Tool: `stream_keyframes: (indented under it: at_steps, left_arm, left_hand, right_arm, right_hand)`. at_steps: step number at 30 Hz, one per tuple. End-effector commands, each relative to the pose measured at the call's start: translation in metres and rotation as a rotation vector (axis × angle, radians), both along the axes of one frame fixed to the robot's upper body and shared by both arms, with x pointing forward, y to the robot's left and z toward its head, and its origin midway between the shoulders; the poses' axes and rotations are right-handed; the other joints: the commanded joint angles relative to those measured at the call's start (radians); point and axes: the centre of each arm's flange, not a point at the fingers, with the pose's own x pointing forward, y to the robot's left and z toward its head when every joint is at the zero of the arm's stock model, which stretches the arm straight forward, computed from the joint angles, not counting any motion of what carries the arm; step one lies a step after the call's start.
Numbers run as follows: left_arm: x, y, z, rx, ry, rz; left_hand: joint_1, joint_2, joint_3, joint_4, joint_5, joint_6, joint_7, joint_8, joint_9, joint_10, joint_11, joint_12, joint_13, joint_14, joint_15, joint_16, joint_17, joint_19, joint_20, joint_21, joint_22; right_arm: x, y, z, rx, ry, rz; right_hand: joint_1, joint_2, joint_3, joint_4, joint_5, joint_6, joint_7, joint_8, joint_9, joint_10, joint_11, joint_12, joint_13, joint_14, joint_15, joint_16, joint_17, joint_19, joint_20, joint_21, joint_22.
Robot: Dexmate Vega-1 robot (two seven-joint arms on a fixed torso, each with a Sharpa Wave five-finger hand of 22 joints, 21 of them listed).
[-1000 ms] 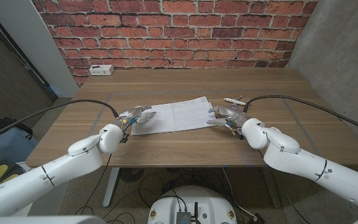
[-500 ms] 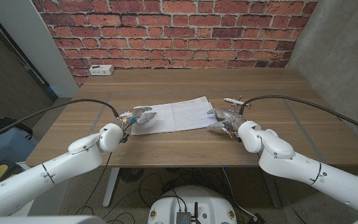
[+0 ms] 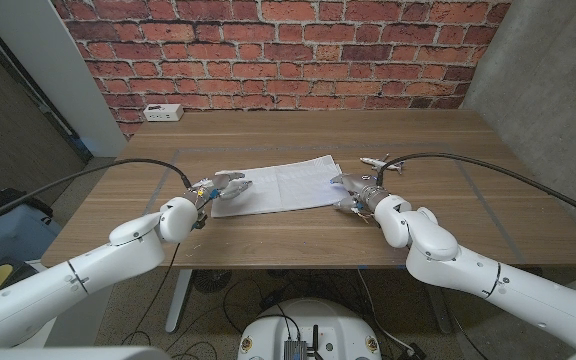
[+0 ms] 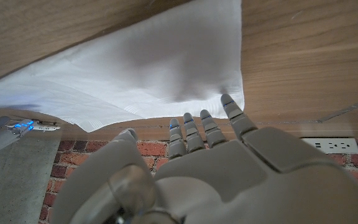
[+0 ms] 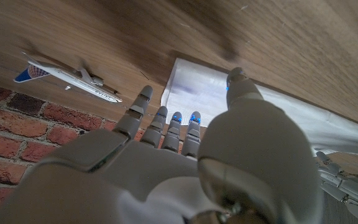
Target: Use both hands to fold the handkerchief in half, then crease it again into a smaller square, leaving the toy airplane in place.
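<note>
While your left hand [image 3: 222,186] has stayed at the handkerchief's [image 3: 276,185] left edge, your right hand [image 3: 356,192] has slid closer to its right edge. Both hands are open, fingers spread, holding nothing. The handkerchief lies flat mid-table; the toy airplane [image 3: 378,162] sits unmoved beside it.

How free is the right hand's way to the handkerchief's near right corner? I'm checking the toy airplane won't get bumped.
Probably free. The right hand sits at the handkerchief's right edge, fingers apart, bare table around it. The toy airplane lies farther back, off that path.
</note>
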Motion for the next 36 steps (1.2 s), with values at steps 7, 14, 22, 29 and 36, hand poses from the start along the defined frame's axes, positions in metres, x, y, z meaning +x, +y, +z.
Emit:
stream_keyframes:
  at_steps: [7,14,22,29,36]
  left_arm:
    - [0.001,-0.001,0.004,0.003,0.003,-0.003]
    - [0.0,-0.001,0.003,-0.002,0.005,-0.001]
    - [-0.002,-0.001,0.002,-0.003,0.01,-0.001]
    - [-0.004,-0.001,0.001,-0.003,0.008,-0.001]
    - [-0.004,-0.001,-0.001,-0.001,0.019,-0.007]
  left_hand:
    - [-0.021,0.0,-0.007,0.0,0.009,0.01,0.003,0.008,0.003,0.006,0.001,0.004,-0.001,0.0,0.001,0.004,0.001,0.0,0.008,0.0,0.0]
    - [-0.028,0.001,-0.01,-0.001,0.01,0.009,0.003,0.008,0.003,0.006,0.002,0.005,-0.001,0.0,0.003,0.004,0.001,0.0,0.008,-0.001,0.0]
    - [-0.037,0.002,-0.013,-0.001,0.012,0.01,0.003,0.008,0.003,0.006,0.001,0.005,-0.001,0.001,0.003,0.005,0.001,0.001,0.01,0.0,0.0]
    - [-0.043,0.003,-0.014,-0.001,0.013,0.01,0.004,0.008,0.003,0.008,0.002,0.005,-0.001,0.002,0.004,0.005,0.001,0.003,0.01,0.0,0.0]
    - [-0.052,0.005,-0.016,-0.002,0.015,0.012,0.004,0.009,0.003,0.008,0.005,0.005,-0.001,0.004,0.004,0.005,0.001,0.004,0.01,0.0,0.0]
  right_arm:
    - [0.014,0.009,-0.006,-0.098,0.0,-0.027]
    - [0.019,0.013,-0.007,-0.12,-0.011,-0.025]
    - [0.024,0.018,-0.008,-0.106,-0.048,0.012]
    - [0.028,0.023,-0.009,-0.134,-0.152,0.022]
    - [0.029,0.025,-0.005,-0.174,-0.333,0.09]
  right_hand:
    - [0.091,0.003,0.031,-0.026,0.015,-0.004,-0.021,0.008,0.003,-0.005,-0.008,0.011,0.002,0.001,-0.051,0.012,0.0,0.016,-0.084,0.009,0.003]
    - [0.12,0.013,0.044,-0.028,0.016,-0.001,-0.021,0.01,0.003,-0.004,-0.014,0.012,0.001,0.005,-0.061,0.014,0.001,0.021,-0.087,0.01,0.003]
    - [0.182,0.064,0.075,-0.02,0.009,0.062,-0.031,0.029,0.002,0.059,-0.028,0.032,0.001,0.084,-0.094,0.05,0.009,0.065,-0.112,0.025,0.003]
    - [0.3,0.114,0.116,-0.02,-0.02,0.19,-0.034,0.054,0.002,0.162,-0.05,0.048,0.001,0.239,-0.18,0.121,0.031,0.229,-0.176,0.098,0.018]
    - [0.412,0.117,0.105,-0.009,-0.014,0.558,0.013,0.135,0.012,0.468,-0.053,0.111,0.006,0.554,-0.199,0.301,0.137,0.327,-0.23,0.253,0.072]
